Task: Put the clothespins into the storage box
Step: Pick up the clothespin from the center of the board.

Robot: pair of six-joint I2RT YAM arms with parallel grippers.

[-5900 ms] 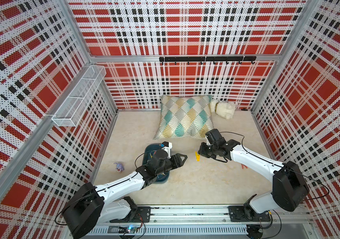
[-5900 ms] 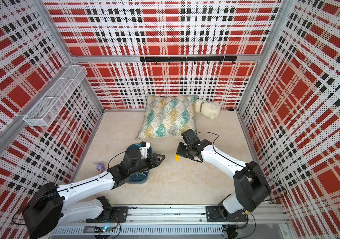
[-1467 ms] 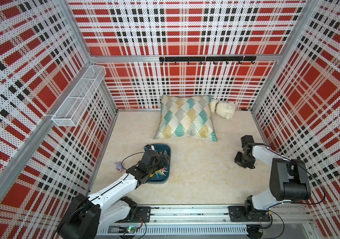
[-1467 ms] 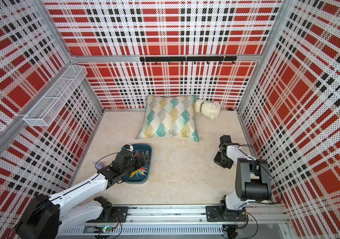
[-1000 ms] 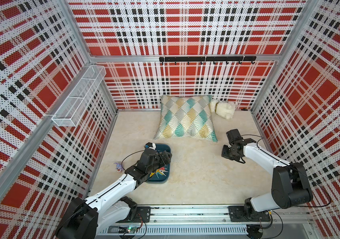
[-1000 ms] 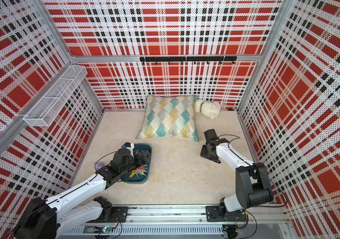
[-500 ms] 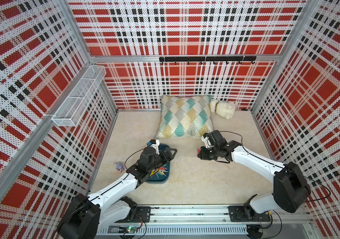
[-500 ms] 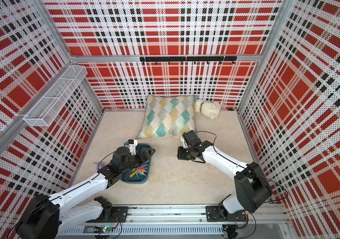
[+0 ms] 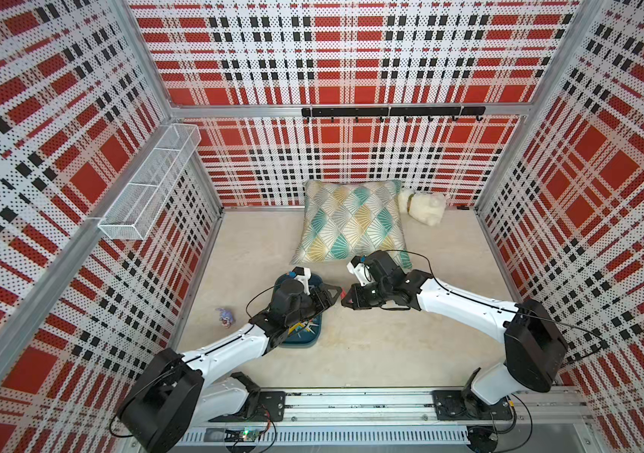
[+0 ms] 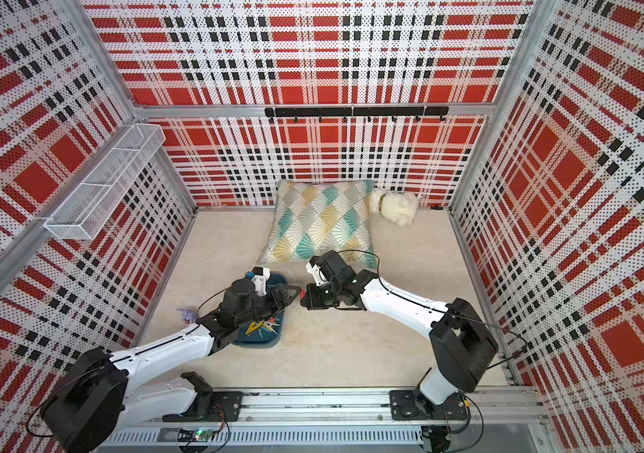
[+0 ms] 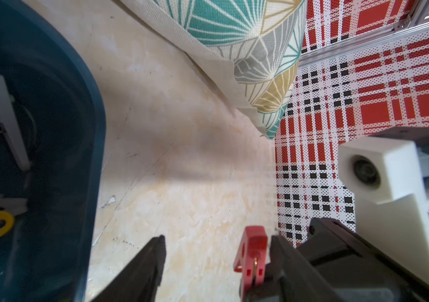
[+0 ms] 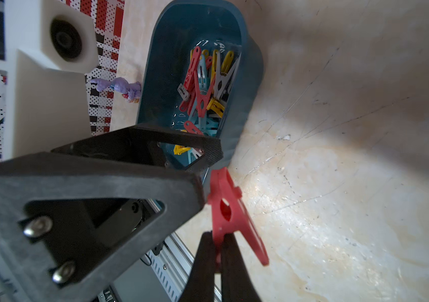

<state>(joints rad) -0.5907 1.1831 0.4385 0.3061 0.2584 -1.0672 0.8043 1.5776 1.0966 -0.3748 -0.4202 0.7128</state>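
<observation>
**Student:** Where does the storage box [image 9: 297, 342] stand, and what is in it?

**Tutor:** It is the dark teal tub on the pale tabletop [image 9: 371, 345]. In both top views the left arm [image 9: 234, 347] reaches across it and hides most of it. A loose heap of clothespins [image 12: 203, 86] in red, yellow, teal and grey lies inside.

**Student:** Is any piece outside the box?

**Tutor:** Yes, a red clothespin [image 12: 234, 227]. It is held just beside the box's long rim, on the side toward the robot's right.

**Student:** How do the fingers stand?

**Tutor:** On the right gripper [image 12: 218, 239], the fingers [image 12: 200, 261] are pressed together and pinch one end of the red clothespin. On the left gripper [image 11: 216, 245], the fingers [image 11: 150, 261] are spread, one on each side of the clothespin's free end. One finger lies close against the clothespin, though whether they touch cannot be told. The other stands apart, with bare tabletop showing in the gap.

**Student:** What else lies near the box?

**Tutor:** A patterned cushion [image 9: 352, 223] lies beyond the box's far end, toward the robot's right, near the box but not touching it. A small purple figurine [image 9: 225, 316] lies off the opposite long side, to the robot's left, also not touching.
</observation>
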